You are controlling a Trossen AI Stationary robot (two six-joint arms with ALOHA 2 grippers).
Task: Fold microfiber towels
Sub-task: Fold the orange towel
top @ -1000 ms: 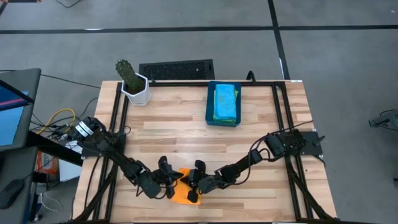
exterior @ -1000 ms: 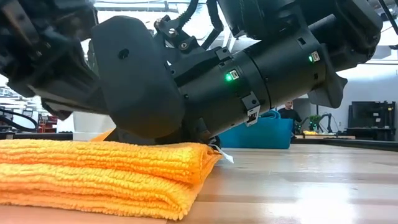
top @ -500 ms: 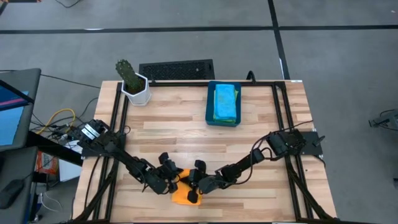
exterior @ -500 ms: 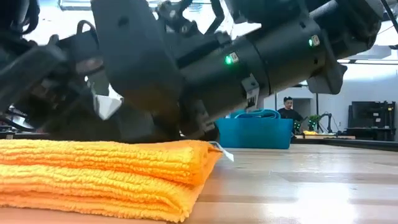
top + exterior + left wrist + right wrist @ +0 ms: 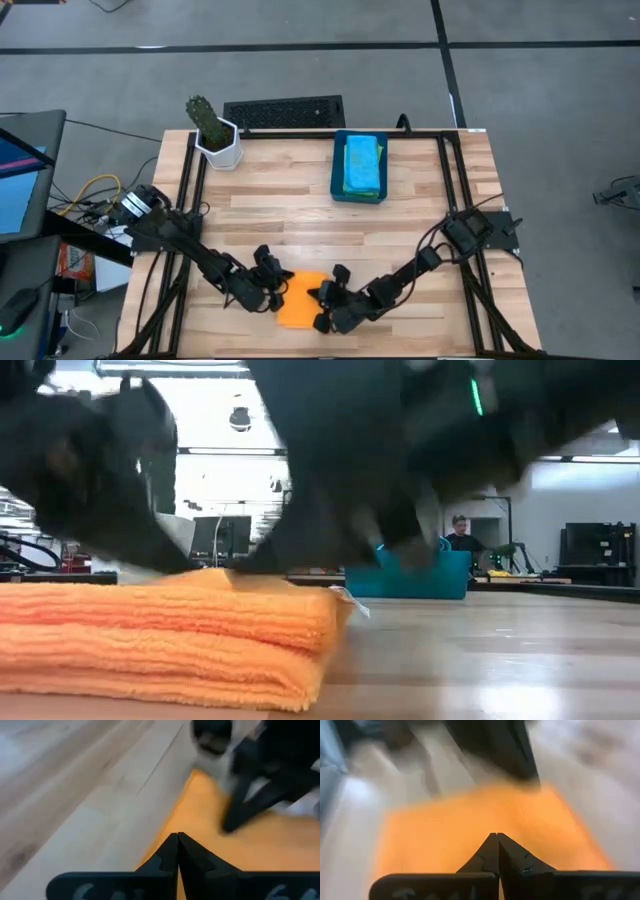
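An orange microfiber towel [image 5: 300,300] lies folded in several layers near the table's front edge; its stacked folds show in the low view [image 5: 170,635]. My left gripper [image 5: 273,293] is shut at the towel's left edge [image 5: 170,827]. My right gripper [image 5: 322,303] is shut at the towel's right side, its fingers pointing over the towel's top [image 5: 470,830]. More folded towels, light blue and green [image 5: 361,163], lie in the dark blue bin [image 5: 338,180] at the far side. My left gripper's shut fingers [image 5: 172,850] point at the towel's left edge, low over the table; motion blur hides whether they touch it. My right gripper's shut fingers [image 5: 505,850] lie low over the towel's top layer; I cannot tell whether they touch it.
A potted cactus [image 5: 213,130] stands at the far left corner. The bin also shows in the low view [image 5: 410,575], with a person [image 5: 462,535] in the room beyond. Bare wood [image 5: 290,215] lies between the towel and the bin.
My right gripper has drawn back off the middle of the towel toward the table's right and near edge, so more of the towel's top shows. In the low view both arms are still low at the towel. The towel stays folded in place.
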